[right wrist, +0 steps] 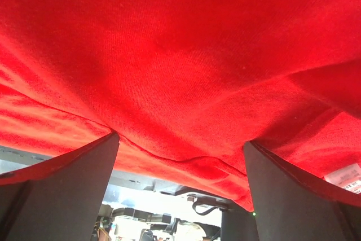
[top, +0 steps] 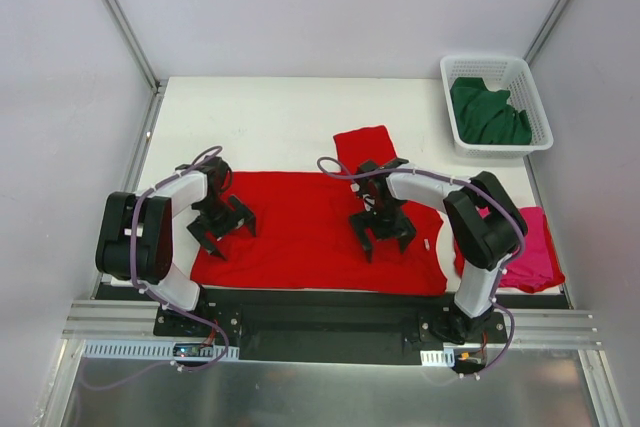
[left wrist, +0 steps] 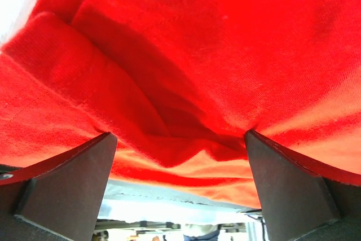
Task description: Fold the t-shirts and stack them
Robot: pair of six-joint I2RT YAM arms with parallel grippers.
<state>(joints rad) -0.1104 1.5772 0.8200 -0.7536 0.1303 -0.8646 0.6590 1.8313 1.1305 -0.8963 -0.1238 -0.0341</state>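
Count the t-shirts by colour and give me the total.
Red t-shirts: 2
Pink t-shirt: 1
Green t-shirt: 1
Total: 4

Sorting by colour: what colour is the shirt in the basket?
That shirt is dark green; top external view.

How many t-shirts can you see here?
4. One red t-shirt lies spread on the table, the pink t-shirt at its near right corner with another red one under it, the green t-shirt bunched in the white basket. More could hide underneath.
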